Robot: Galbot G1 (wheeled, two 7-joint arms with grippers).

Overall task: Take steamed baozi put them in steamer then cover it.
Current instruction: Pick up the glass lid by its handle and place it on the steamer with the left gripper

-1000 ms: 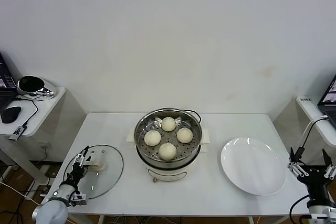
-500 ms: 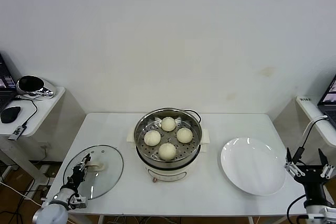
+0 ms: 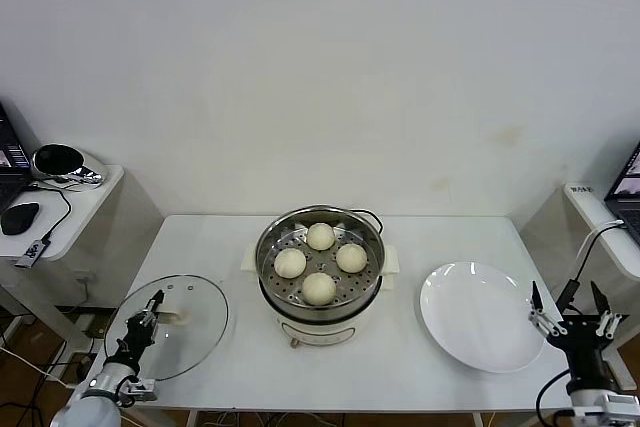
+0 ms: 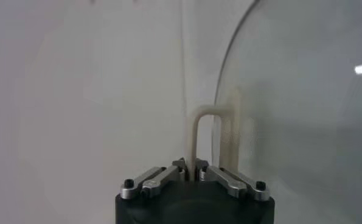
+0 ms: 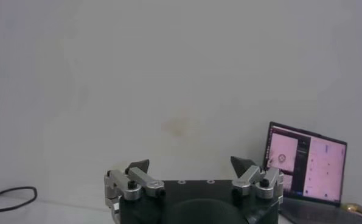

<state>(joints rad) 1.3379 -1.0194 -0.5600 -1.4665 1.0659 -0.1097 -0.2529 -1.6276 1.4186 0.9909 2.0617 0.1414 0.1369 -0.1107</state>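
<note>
4 cream-white baozi [image 3: 320, 261] on a shiny perforated steel tray [image 3: 319, 263]; clear glass lid [image 3: 175, 325], cream handle [image 4: 206, 141]; plain white plate [image 3: 482, 316].

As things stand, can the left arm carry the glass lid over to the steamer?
Probably yes: the left hand is shut on the lid handle, and nothing stands between it and the steamer.
</note>
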